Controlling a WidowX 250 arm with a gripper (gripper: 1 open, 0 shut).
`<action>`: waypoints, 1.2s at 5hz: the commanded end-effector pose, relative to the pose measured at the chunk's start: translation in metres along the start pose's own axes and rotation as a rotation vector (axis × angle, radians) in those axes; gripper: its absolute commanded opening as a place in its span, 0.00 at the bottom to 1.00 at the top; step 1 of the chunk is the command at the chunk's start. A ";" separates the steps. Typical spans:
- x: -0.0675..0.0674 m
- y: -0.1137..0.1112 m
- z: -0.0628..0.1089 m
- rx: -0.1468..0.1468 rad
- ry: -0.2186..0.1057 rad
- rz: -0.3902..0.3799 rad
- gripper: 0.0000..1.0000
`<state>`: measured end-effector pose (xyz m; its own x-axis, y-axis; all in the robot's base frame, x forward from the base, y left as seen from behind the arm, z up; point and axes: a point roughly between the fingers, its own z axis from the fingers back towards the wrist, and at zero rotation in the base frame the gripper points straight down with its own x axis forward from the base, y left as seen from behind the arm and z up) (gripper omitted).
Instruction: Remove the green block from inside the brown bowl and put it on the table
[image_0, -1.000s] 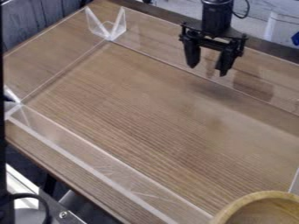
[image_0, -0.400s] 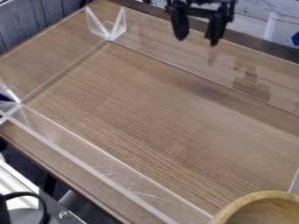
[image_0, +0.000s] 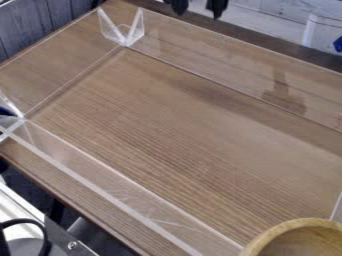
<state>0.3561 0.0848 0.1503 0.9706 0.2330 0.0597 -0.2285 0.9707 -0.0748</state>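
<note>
Although only its lowest part shows at the upper edge, toward 12 o'clock, the one black robot gripper (image_0: 199, 6) can be read from its two dark fingertips (image_0: 217, 9), which stand apart with nothing between them; the rest of the gripper is cut off by the picture edge

Below it lies the single large brown wood-grain table (image_0: 187, 130), its boards running from 10 o'clock down to 4 o'clock

Three low clear plastic walls (image_0: 127, 200) can be counted along its sides, meeting at two corners, one near 11 o'clock and one near 9 o'clock

One round light tan-brown wooden bowl (image_0: 297, 229) sits at 5 o'clock, well apart from the gripper; only an arc of its thick pale rim is in the picture

Its inside is cut off, so whether the green block lies in it cannot be told
</note>
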 end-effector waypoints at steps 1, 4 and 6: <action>0.010 0.009 0.023 0.027 -0.078 0.002 1.00; 0.016 0.015 0.006 0.057 -0.045 0.039 1.00; 0.021 0.021 -0.005 0.079 -0.024 0.068 1.00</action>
<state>0.3654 0.1043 0.1189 0.9559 0.2938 -0.0031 -0.2938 0.9559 -0.0030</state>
